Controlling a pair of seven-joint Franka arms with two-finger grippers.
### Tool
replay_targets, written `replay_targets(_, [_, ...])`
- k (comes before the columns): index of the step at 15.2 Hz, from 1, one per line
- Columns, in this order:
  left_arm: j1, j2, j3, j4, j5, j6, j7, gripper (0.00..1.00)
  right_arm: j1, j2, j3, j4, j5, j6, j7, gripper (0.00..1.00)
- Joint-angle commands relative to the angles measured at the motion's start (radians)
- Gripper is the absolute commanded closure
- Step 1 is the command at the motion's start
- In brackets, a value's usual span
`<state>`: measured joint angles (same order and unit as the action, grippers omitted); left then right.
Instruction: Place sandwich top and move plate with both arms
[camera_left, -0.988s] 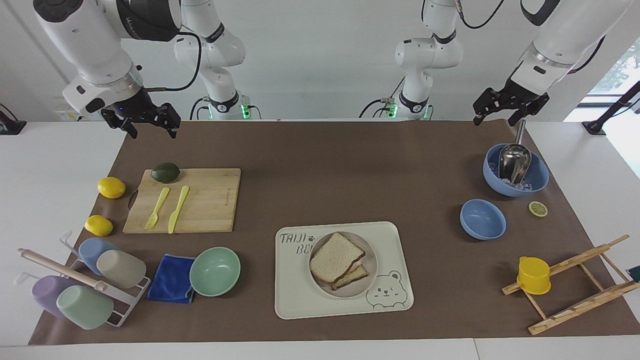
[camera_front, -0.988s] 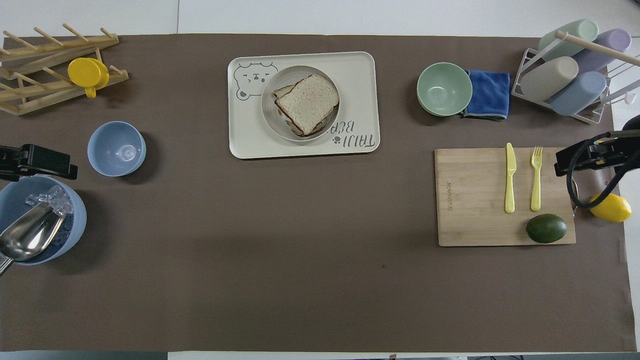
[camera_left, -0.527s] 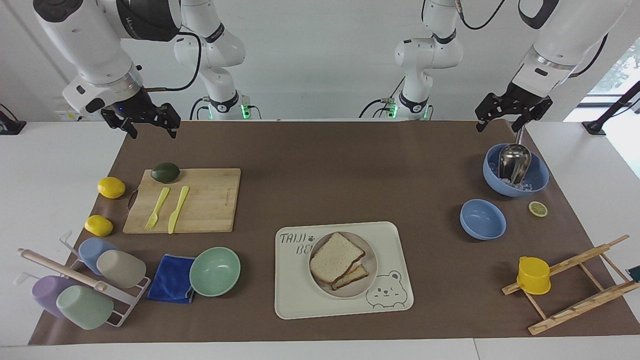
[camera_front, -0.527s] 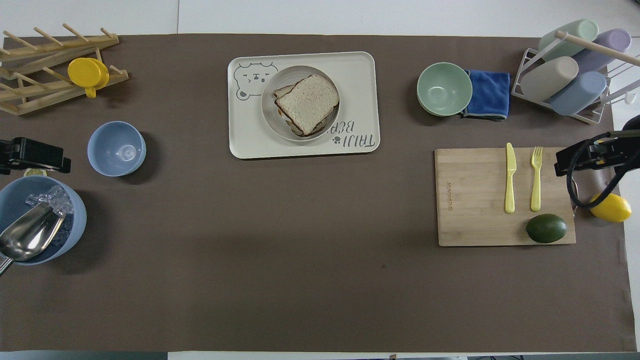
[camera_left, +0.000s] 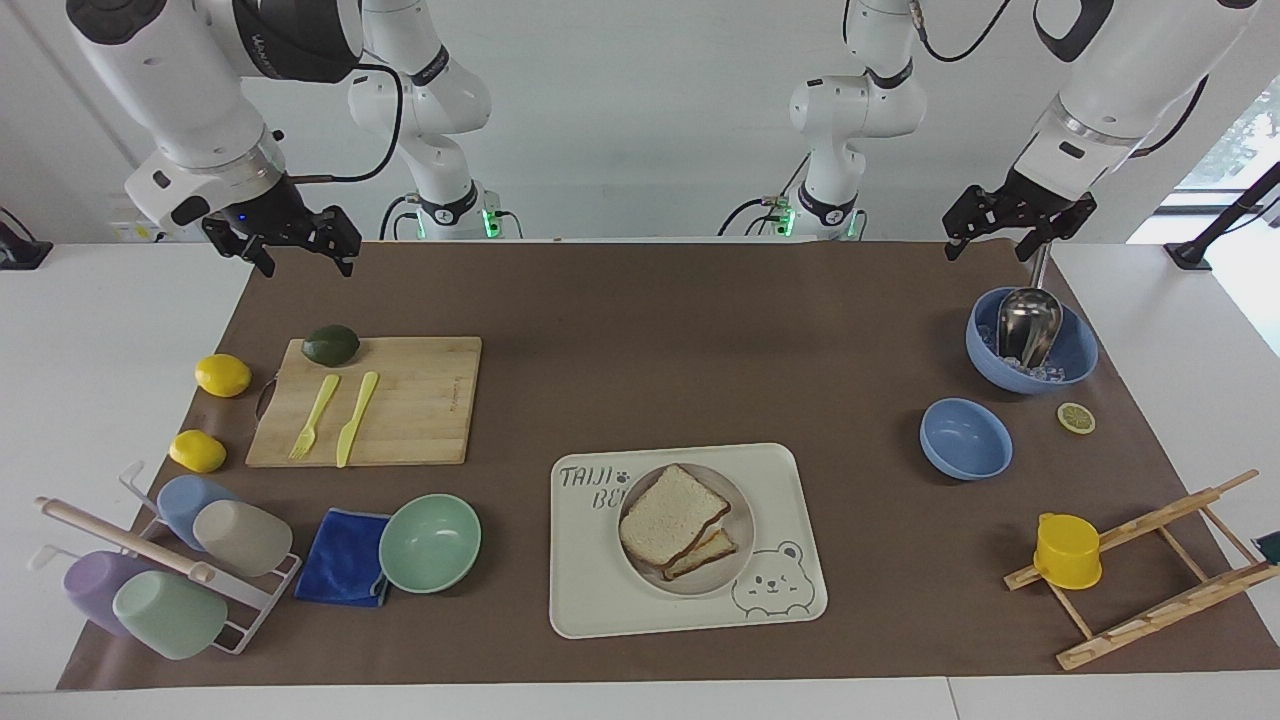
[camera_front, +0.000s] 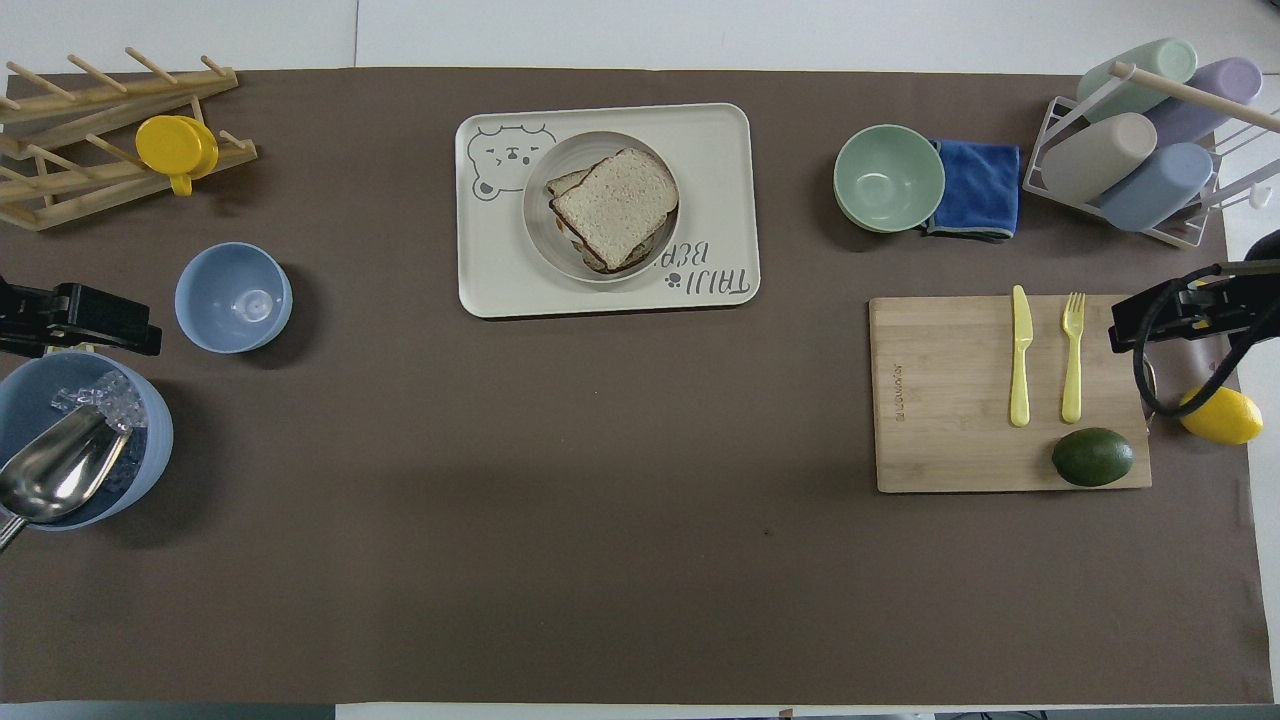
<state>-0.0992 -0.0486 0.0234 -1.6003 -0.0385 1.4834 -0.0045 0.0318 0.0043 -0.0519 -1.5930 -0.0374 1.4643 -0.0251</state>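
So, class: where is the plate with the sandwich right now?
In the overhead view the plate sits on the bear tray, mid-table, farther from the robots than the cutting board.

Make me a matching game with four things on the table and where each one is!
Things:
1. sandwich top
2. avocado
3. metal scoop
4. yellow cup

Places:
A. on the wooden rack
B. on the cutting board
C. on the plate, which sits on the bear tray
D. in the big blue bowl with ice

Right pairs: 1-C, 2-B, 3-D, 4-A
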Motion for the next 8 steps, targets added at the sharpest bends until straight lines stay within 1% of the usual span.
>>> replay_targets(1, [-0.01,-0.019,0.007,-0.021,0.022,0.018,0.003,0.0,-0.01,-0.023,0.006,-0.024,0.019,-0.001,0.011,0.0])
replay_targets(8, [0.0,-0.019,0.007,-0.015,0.02,0.02,0.009,0.0,-0.01,-0.023,0.006,-0.024,0.019,-0.001,0.011,0.0])
